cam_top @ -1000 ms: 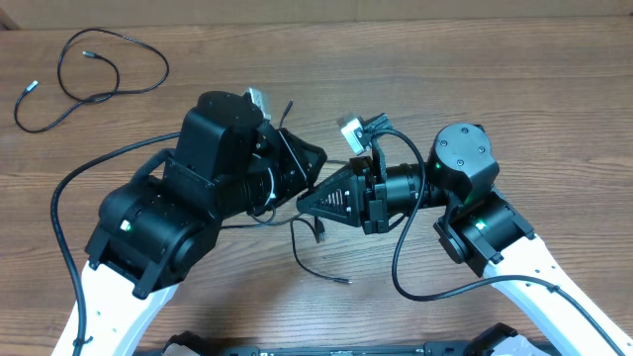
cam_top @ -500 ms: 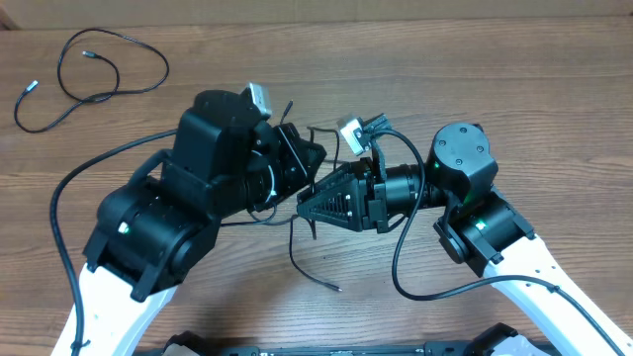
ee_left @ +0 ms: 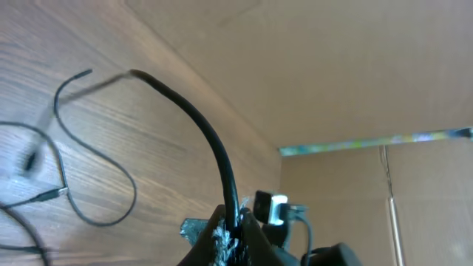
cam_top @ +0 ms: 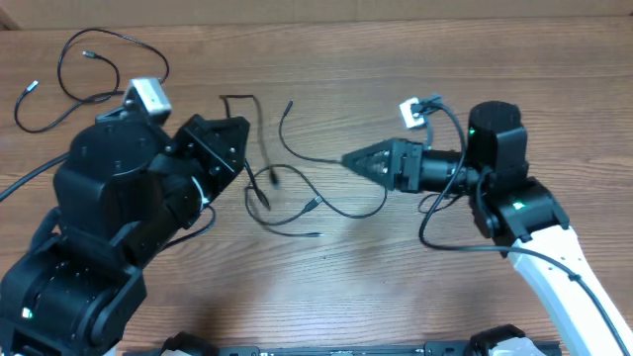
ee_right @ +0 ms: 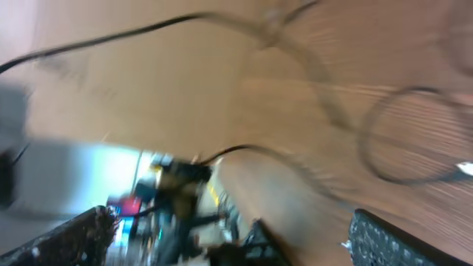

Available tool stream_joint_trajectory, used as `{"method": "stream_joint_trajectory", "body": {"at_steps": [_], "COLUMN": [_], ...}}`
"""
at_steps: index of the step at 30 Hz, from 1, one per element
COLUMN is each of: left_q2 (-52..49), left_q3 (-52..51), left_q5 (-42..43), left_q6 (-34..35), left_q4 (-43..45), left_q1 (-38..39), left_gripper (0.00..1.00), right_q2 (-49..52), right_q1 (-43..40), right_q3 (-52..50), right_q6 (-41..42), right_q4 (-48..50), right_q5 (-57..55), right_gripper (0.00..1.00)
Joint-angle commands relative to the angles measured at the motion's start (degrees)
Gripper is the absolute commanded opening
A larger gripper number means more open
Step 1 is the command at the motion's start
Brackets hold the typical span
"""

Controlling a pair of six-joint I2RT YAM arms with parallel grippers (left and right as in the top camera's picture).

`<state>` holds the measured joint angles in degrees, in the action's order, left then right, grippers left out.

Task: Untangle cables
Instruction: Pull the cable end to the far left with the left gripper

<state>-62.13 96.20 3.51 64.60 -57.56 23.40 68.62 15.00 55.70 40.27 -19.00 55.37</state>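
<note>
Wooden table (cam_top: 445, 287), cable (ee_left: 194, 111) in left tool (ee_left: 233, 225)

The thin black flexible cables (ee_left: 213, 142) are black all along their length, with small silvery plug ends (cam_top: 32, 86). The flat wooden table (cam_top: 396, 287) is warm brown, with fine darker grain streaks running across it.

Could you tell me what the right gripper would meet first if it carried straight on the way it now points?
The right gripper points toward the left arm. The loose cables lie just ahead of its tip, but it would pass well above them, with the left gripper further on.
</note>
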Motion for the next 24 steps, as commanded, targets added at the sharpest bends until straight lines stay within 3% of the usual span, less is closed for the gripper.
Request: {"method": "stream_joint_trajectory", "body": {"at_steps": [1, 11, 17, 24], "left_q2": [-0.22, -1.6, -5.11, -10.4], "left_q3": [3.45, 5.31, 5.31, 5.31], "left_q5": [-1.18, -5.16, -12.5, -14.01], "left_q6": [0.61, 2.1, 2.03, 1.68], "left_q4": [2.78, 7.28, 7.26, 7.52], "left_q1": [-2.36, -11.91, -16.52, -24.96], "left_gripper": [0.04, 0.04, 0.04, 0.05], "right_q2": [-0.66, -0.66, -0.66, -0.66], "right_q1": [-2.95, -3.87, -3.87, -3.87], "right_q3": [0.17, 0.17, 0.17, 0.17], "right_q6": [-0.28, -0.28, -0.26, -0.26], "right_q4": [-5.77, -17.57, -17.57, -17.57], "right_q5": [-10.84, -30.36, -32.0, -32.0], "right_gripper": [1.0, 1.0, 1.0, 1.0]}}
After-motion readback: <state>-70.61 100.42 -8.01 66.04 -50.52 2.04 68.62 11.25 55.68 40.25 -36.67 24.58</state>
